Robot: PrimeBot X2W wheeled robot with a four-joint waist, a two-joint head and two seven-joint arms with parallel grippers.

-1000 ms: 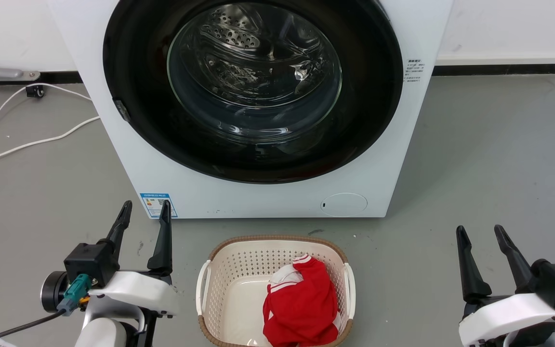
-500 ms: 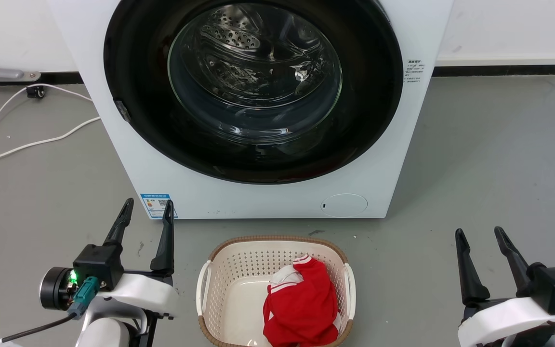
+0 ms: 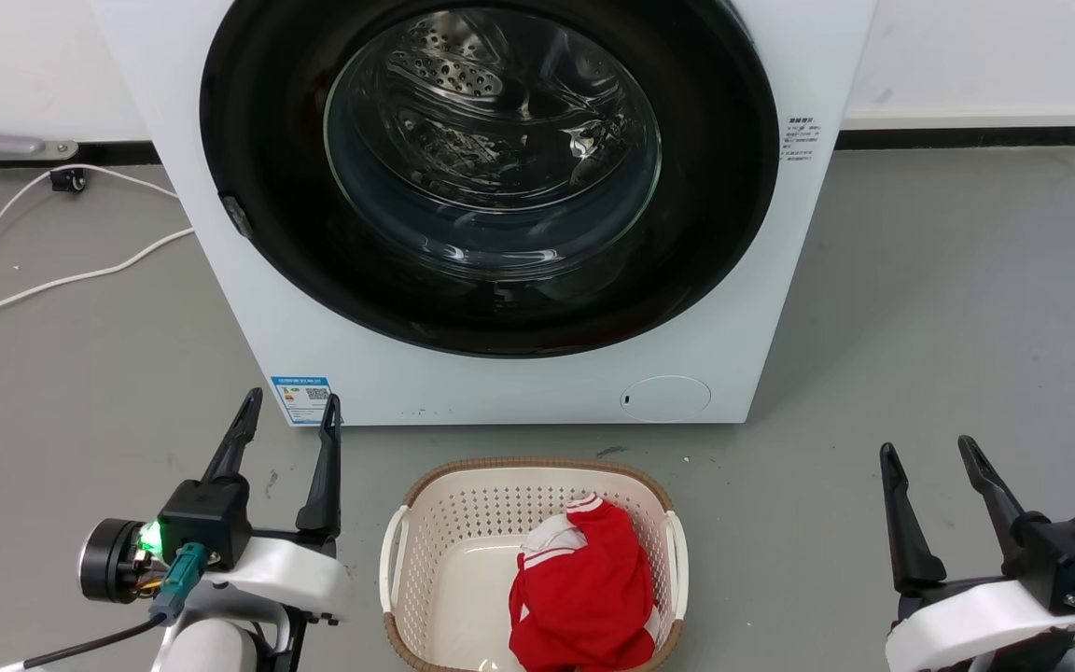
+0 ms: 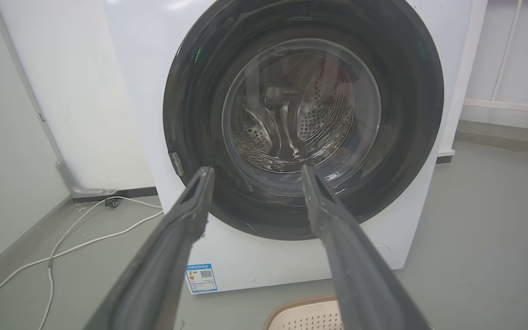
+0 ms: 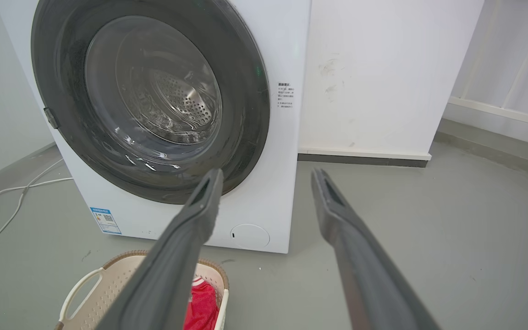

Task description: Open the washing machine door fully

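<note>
Door (image 3: 491, 168) well beyond jaws

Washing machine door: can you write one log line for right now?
washing machine door shut | left tool open, not touching door | right tool open, not touching door | basket holds red garment

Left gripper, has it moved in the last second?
Yes, slightly. The left gripper has slid right, toward the basket: its right fingertip now sits at the right edge of the blue label instead of over it.
</note>
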